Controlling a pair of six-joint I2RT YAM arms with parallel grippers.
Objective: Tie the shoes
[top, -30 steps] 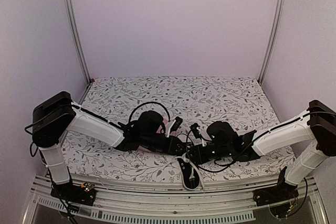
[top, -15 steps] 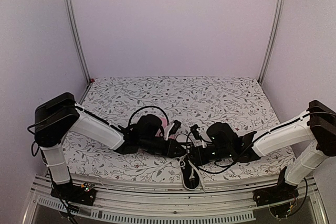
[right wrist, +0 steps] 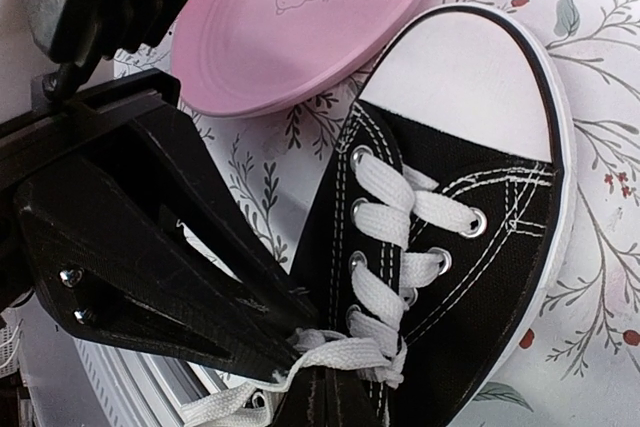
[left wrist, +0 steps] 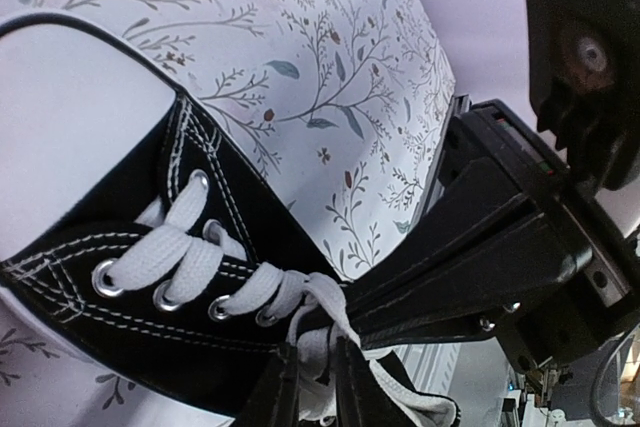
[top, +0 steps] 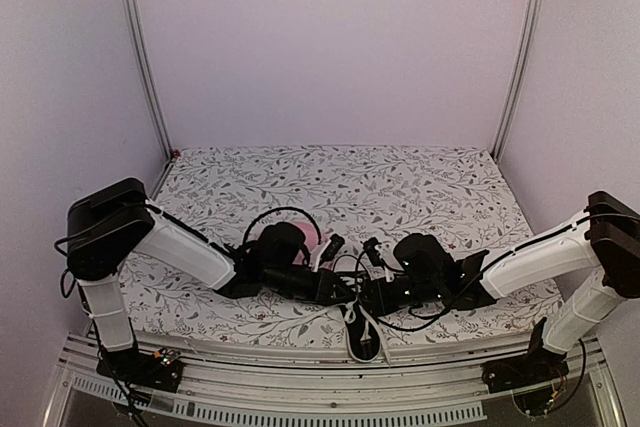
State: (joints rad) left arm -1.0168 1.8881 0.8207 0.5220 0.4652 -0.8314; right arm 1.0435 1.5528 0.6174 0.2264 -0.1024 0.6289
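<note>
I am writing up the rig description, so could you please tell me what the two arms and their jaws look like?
Both the left arm and the right arm have white shells on their long links and black blocky joint housings. Thin black cables loop near each wrist. The jaws are matte black, flat-sided, tapering wedges fastened with small silver screws.

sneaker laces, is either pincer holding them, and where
Only the right one. The right pincer pinches the white laces just past the top eyelets of the black sneaker.
</note>
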